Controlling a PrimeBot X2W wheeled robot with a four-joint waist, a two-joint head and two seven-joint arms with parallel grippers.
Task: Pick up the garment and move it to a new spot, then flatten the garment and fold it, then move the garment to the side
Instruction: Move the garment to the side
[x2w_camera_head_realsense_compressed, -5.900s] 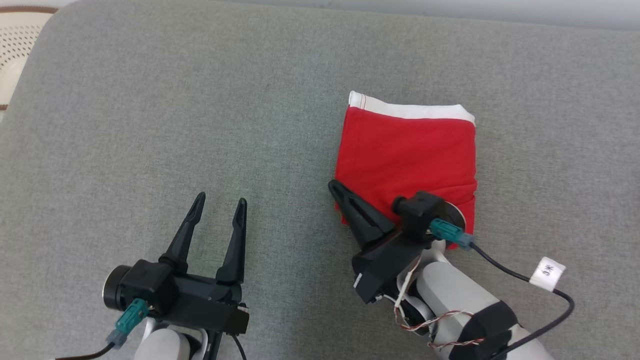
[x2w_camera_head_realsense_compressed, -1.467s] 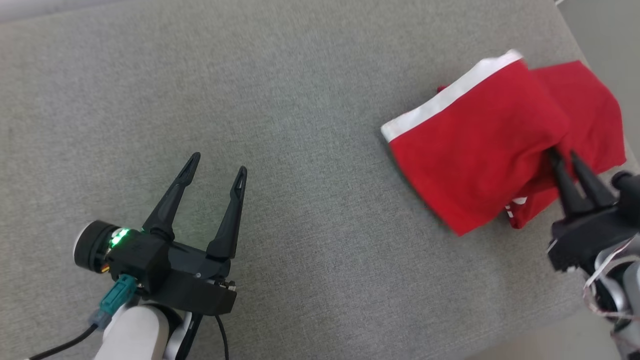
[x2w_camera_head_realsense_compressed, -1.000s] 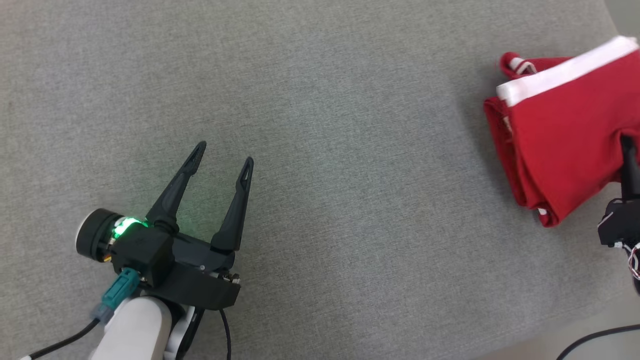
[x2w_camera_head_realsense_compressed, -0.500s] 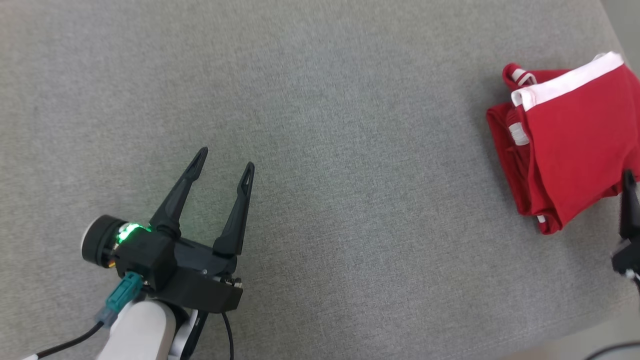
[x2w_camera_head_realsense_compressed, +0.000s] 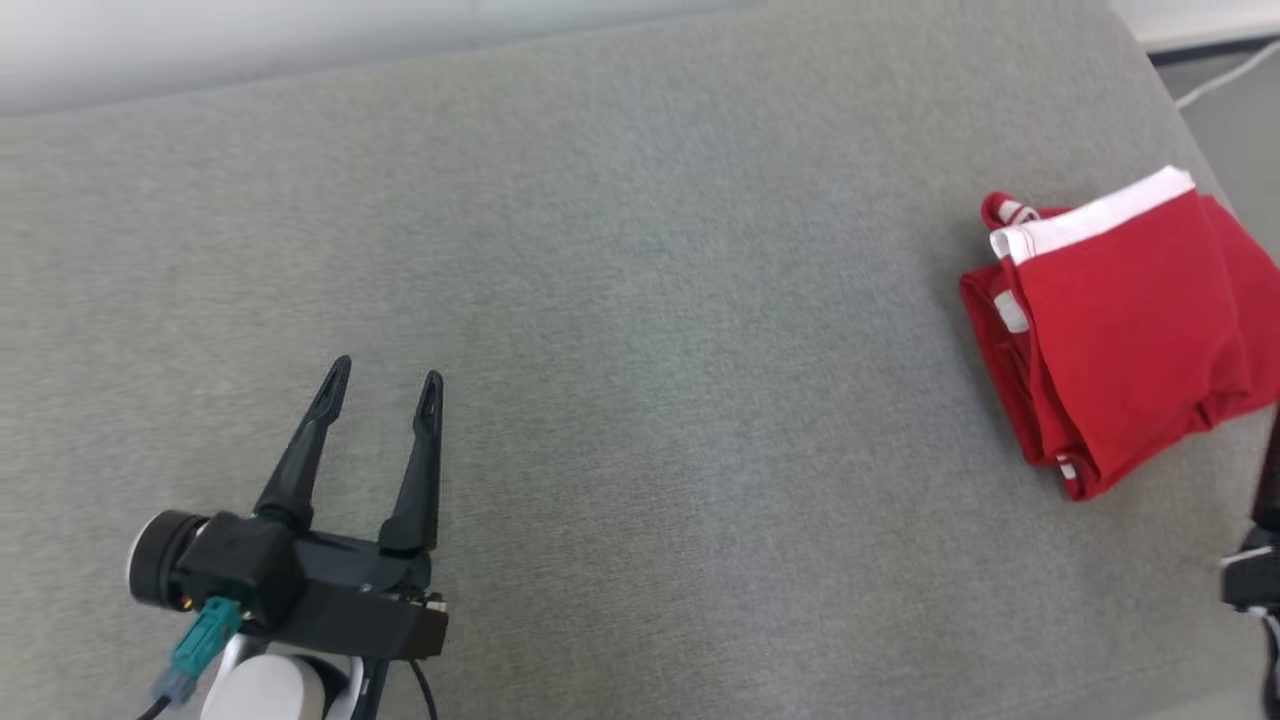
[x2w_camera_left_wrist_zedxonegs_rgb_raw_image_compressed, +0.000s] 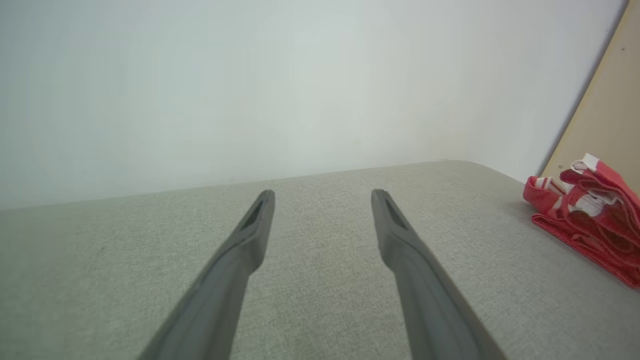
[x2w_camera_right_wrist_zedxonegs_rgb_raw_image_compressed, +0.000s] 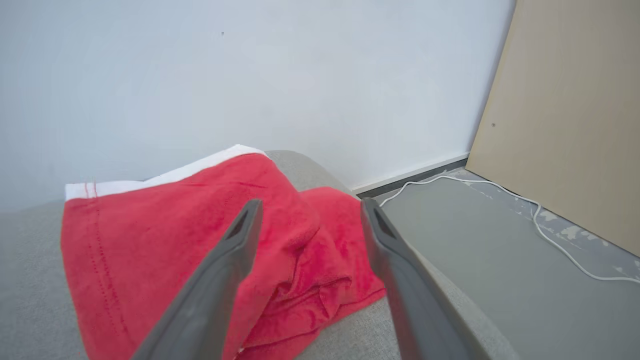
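A folded red garment (x2w_camera_head_realsense_compressed: 1120, 320) with a white waistband lies on the grey cushion (x2w_camera_head_realsense_compressed: 640, 300), near its right edge. From the right wrist view the garment (x2w_camera_right_wrist_zedxonegs_rgb_raw_image_compressed: 165, 240) sits just ahead of my right gripper (x2w_camera_right_wrist_zedxonegs_rgb_raw_image_compressed: 307, 212), whose fingers stand open and hold nothing. A dark part of that arm shows at the right edge of the head view. My left gripper (x2w_camera_head_realsense_compressed: 380, 385) is open and empty over the cushion at lower left, far from the garment (x2w_camera_left_wrist_zedxonegs_rgb_raw_image_compressed: 585, 210).
The cushion's right edge drops to a grey floor (x2w_camera_right_wrist_zedxonegs_rgb_raw_image_compressed: 500, 260) where a white cable (x2w_camera_right_wrist_zedxonegs_rgb_raw_image_compressed: 545, 220) runs. A pale wall (x2w_camera_right_wrist_zedxonegs_rgb_raw_image_compressed: 250, 75) stands behind and a beige panel (x2w_camera_right_wrist_zedxonegs_rgb_raw_image_compressed: 575, 110) rises at the right.
My right gripper has let go of the garment and drawn back toward the lower right. The garment now rests on the cushion. The head camera has shifted, and the left gripper sits lower in view.
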